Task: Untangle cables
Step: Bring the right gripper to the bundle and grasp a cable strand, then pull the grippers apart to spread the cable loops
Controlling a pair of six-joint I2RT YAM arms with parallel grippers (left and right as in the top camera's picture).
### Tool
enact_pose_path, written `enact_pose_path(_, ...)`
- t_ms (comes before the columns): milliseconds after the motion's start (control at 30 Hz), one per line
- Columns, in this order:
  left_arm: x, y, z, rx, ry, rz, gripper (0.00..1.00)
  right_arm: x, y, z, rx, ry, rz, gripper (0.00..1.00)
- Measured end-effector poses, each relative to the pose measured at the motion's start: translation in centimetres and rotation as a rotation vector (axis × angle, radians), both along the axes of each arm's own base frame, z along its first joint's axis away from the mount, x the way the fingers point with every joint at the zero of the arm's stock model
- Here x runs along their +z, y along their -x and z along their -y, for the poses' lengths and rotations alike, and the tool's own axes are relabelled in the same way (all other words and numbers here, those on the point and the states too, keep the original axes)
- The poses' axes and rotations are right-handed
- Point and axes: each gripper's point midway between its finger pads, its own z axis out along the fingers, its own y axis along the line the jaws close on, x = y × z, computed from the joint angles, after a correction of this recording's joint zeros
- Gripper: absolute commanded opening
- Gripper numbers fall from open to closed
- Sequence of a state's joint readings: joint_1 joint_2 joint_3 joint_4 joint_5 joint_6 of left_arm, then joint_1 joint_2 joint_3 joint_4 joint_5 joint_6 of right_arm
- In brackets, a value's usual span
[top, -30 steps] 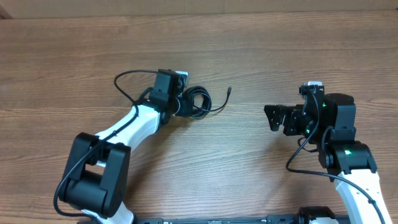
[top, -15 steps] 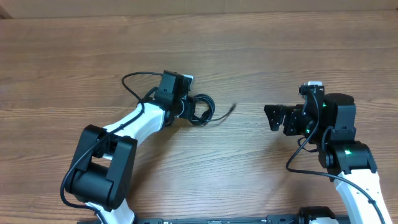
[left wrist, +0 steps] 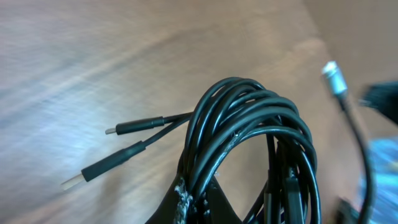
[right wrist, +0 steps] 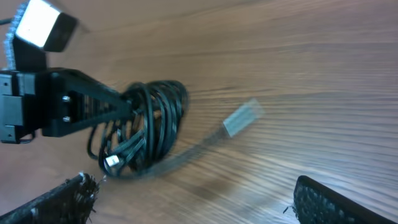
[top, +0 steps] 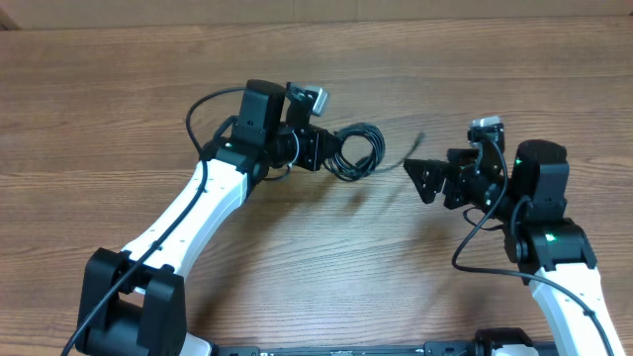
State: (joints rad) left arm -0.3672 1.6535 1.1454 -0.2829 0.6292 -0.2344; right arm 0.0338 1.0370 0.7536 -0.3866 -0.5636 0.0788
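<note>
Brown wood-grain table (top: pixel 119 89), even light, soft glare

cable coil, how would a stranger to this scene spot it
On the brown wooden table, follow the white left arm to its gripper. Held there is a tight round coil of thin black cables, one plug tail trailing right, unlike the thicker arm wires.

- Table (top: pixel 119 89) of brown wood with visible grain, smooth, with a soft sheen under the light.
- Cables (left wrist: pixel 214 118) in a black rubbery sheath, smooth and a little glossy, with thin bright highlights along the strands.
- Plugs (left wrist: pixel 118 165) with matt black plastic bodies and bare metal tips.
- Left gripper (right wrist: pixel 124 102) of matt black hard plastic.
- Right gripper (right wrist: pixel 193 199) with rough, grainy black pads (right wrist: pixel 62 202).
- Arm covers (top: pixel 203 198) of smooth, glossy white plastic.
</note>
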Motion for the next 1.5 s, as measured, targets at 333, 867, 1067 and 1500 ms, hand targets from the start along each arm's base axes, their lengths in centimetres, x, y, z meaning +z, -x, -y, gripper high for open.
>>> enact_pose_path(333, 1.5, 2.4, 2.6, -0.134, 0.115, -0.035, 0.04, -2.6, 0.0, -2.4, 0.105, -0.093, -0.124, 0.84)
enact_pose_path(867, 1.9, 3.5, 3.6, -0.176, 0.142, -0.055, 0.04, -7.5, -1.1, -1.0, -0.091, 0.038, -0.284, 0.14)
enact_pose_path(1067, 0.6, 2.5, 1.7, -0.093, 0.085, -0.089, 0.04, -8.4, -2.1, 1.9, -0.276, 0.094, -0.303, 0.04)
enact_pose_path(1500, 9.9, 1.3, 5.0, -0.265, 0.414, 0.187, 0.04, -6.6, -1.0, -2.2, -0.083, -0.088, -0.325, 0.71)
